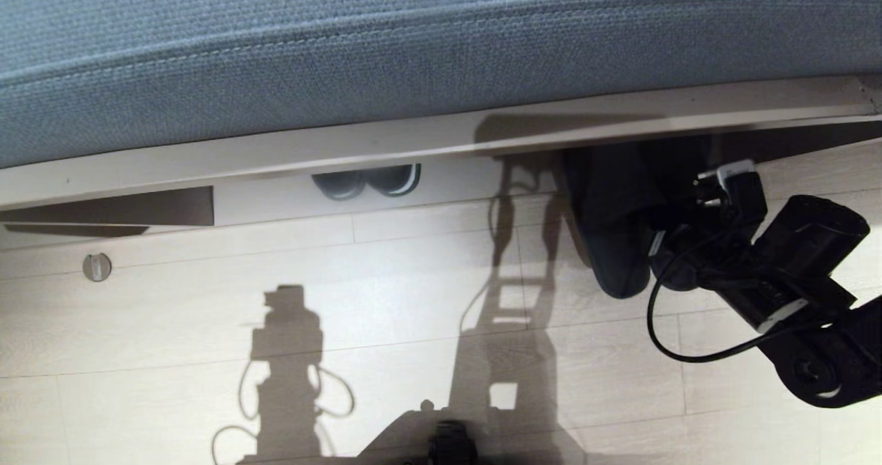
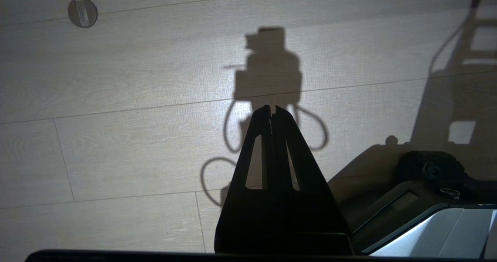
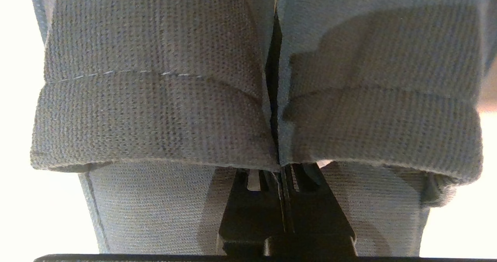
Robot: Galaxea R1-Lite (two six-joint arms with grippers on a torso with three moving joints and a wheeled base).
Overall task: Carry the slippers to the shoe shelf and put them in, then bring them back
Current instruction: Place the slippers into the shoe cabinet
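Note:
The two slippers (image 1: pixel 606 224) hang together as a dark mass at the right, just above the pale floor and below the edge of the upholstered furniture. My right gripper (image 1: pixel 660 246) is shut on them. In the right wrist view its black fingers (image 3: pixel 254 211) run up between the two wide woven grey straps (image 3: pixel 155 110) and pinch their inner edges together, the tips hidden under the fabric. My left gripper (image 2: pixel 271 108) is shut and holds nothing, pointing down at bare floor. The shoe shelf is the cushioned bench on the far side.
A blue-grey upholstered cushion (image 1: pixel 413 52) on a pale base board (image 1: pixel 344 151) fills the far side. A chunkier dark pair with pale sole lines (image 1: pixel 368 179) sits under it. A round metal floor fitting (image 1: pixel 97 266) lies left. My base (image 2: pixel 427 215) is near.

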